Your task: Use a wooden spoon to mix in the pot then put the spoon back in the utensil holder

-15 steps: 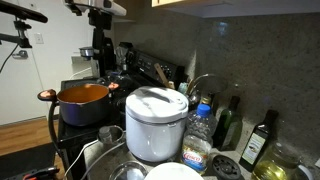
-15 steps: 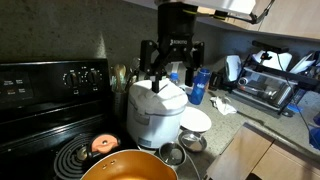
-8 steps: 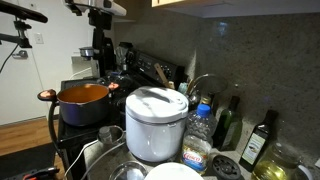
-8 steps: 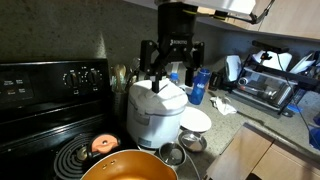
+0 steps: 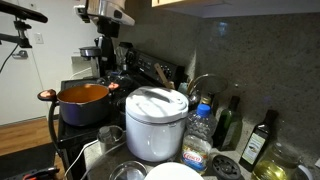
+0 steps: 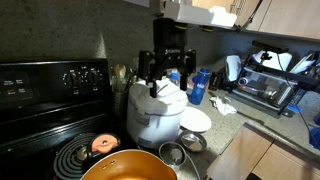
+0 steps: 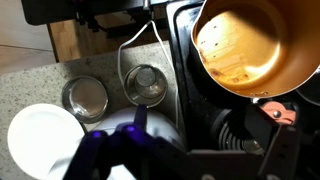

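White, rounded arm (image 6: 203, 14) with boxy black wrist (image 6: 171, 36) and chunky black jaws.

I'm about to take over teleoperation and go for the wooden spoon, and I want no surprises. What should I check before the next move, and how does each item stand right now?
1. Gripper open: ok, the jaws stand wide apart.
2. Gripper empty: ok, nothing shows between the jaws.
3. Pot uncovered for stirring: ok, it sits open on the stove.
4. Wooden spoon located: ok. Dark and wooden utensils stand out behind the white cooker.
5. Room below the gripper: ok. In an exterior view the white cooker sits close beneath it, but a straight descent would come down over the stove beside the pot.
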Robot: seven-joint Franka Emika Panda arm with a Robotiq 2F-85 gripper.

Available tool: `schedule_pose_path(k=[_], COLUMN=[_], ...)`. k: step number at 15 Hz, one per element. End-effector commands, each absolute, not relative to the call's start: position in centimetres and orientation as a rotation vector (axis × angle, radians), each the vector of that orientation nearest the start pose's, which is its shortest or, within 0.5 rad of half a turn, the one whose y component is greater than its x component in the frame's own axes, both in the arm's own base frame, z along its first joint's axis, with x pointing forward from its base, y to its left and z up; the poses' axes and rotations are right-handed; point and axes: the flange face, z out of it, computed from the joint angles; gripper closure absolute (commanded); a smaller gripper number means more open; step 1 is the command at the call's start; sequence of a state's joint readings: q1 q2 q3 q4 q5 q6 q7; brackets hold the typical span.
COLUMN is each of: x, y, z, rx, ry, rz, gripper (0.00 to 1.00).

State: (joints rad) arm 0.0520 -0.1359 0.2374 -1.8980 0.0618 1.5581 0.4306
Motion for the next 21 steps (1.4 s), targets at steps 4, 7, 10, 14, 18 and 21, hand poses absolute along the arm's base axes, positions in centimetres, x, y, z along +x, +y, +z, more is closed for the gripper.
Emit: schedule_pose_path(k=[4,7,10,14,18,21], x=[53.6,55.5,56.8,57.9,58.9,59.6], y=[15.4,16.4,17.5,18.1,18.5,18.8], z=[52.2,51.8,51.6,51.7,51.9,52.0], rx=[-3.205,-3.224,-3.265,-3.321,-3.334,-3.313], ry=[-0.051,-0.181,-0.284,-0.364,-0.368,-0.276], rz=[0.367,0.345,0.283,0.183,0.031,-0.099], gripper=[0.0,0.0,0.0,0.0,0.0,0.0])
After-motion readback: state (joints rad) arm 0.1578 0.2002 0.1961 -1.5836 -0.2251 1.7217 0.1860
